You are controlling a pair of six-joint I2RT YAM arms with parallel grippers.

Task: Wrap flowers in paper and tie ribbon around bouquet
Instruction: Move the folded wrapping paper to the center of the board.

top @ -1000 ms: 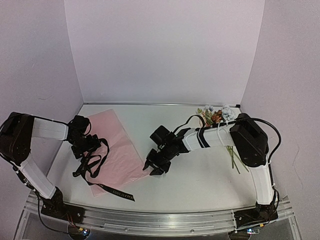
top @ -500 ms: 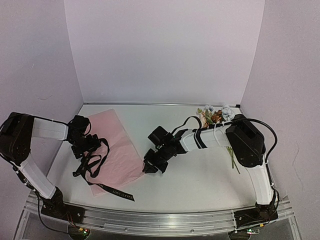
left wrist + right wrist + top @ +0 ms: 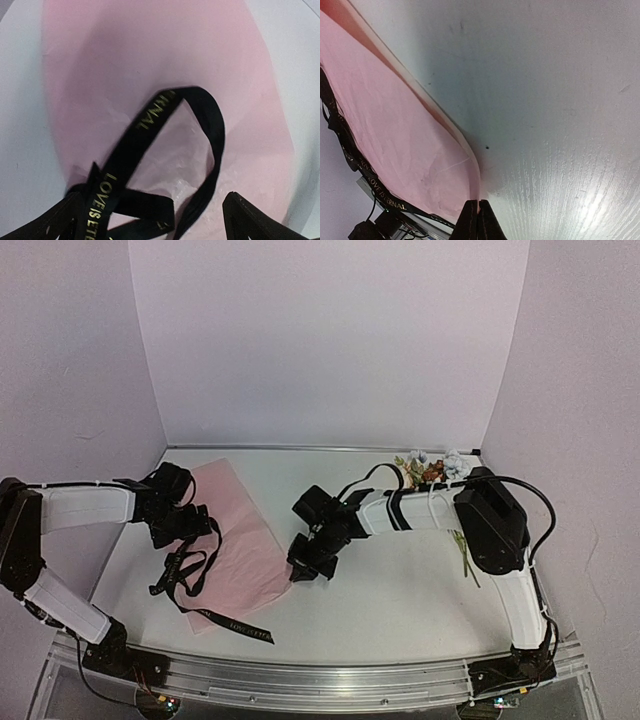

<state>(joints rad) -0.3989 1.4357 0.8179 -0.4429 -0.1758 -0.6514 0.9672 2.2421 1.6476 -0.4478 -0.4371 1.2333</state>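
Gripping the paper (image 3: 245, 540) at its mid-frame edge, your right tool (image 3: 302, 572) needed a slow, low pull — left tool (image 3: 186, 524) gaped wide over the ribbon (image 3: 188, 575) — flowers (image 3: 432, 468) lay upper right.

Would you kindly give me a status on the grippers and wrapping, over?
Left gripper open above black gold-lettered ribbon. Right gripper shut on edge of pale pink paper sheet. Ribbon lies across sheet; small mixed flower bunch unwrapped, far right.
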